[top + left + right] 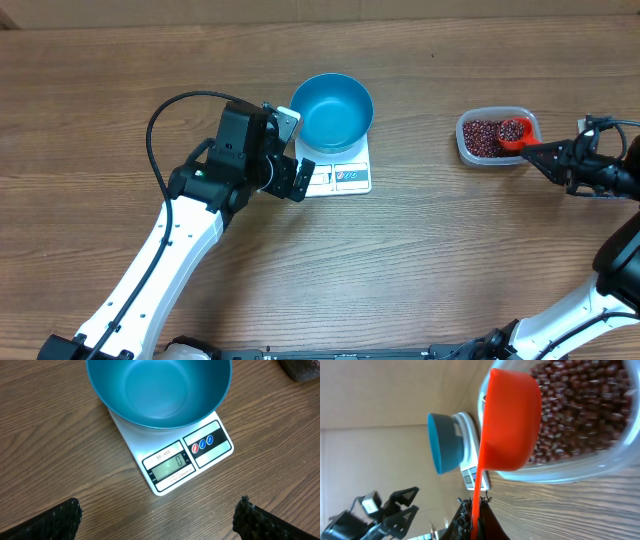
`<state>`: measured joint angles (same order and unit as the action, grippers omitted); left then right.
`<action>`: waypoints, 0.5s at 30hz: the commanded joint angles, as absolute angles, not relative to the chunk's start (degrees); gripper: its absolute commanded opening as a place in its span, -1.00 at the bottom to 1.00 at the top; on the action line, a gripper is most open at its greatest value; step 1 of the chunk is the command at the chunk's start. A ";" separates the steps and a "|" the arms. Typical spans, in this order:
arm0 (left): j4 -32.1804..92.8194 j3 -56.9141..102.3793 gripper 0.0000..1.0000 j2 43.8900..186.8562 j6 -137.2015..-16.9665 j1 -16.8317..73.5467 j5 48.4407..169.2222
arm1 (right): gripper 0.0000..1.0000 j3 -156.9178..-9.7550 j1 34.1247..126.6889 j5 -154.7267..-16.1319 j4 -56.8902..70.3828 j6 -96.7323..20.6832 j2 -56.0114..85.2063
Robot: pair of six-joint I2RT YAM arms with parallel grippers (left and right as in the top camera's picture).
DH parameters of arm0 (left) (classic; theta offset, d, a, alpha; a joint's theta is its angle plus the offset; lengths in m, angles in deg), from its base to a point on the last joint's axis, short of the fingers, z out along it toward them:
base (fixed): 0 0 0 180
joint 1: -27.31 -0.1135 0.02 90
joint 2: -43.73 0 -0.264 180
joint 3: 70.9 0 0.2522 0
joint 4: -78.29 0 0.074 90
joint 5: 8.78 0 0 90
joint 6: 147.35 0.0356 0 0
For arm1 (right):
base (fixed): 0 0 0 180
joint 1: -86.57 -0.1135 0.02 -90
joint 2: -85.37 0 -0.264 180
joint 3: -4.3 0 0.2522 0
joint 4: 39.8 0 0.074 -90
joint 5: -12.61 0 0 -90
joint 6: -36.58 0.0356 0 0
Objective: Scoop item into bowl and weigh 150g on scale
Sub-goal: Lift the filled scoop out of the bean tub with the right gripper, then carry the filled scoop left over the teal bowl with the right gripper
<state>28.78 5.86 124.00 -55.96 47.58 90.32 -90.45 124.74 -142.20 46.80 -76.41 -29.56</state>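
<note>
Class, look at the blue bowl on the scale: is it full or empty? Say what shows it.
Empty. The blue bowl is bare inside, and the scale under it reads zero.

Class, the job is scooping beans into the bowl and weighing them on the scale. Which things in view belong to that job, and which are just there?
Belong to the job: beans; clear tub holding them; orange scoop in the right gripper; blue bowl; white scale under it; open left gripper beside it.

Just there: wooden table; black cable on the left arm.
</note>
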 commanded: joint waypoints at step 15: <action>28.78 5.77 0.99 123.86 -56.27 47.95 89.77 | -0.93 -90.25 124.33 -156.15 54.58 -89.96 -29.94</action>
<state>28.78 5.86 124.00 -55.96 47.58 90.32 -90.43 124.72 -152.93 54.47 -87.42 -29.56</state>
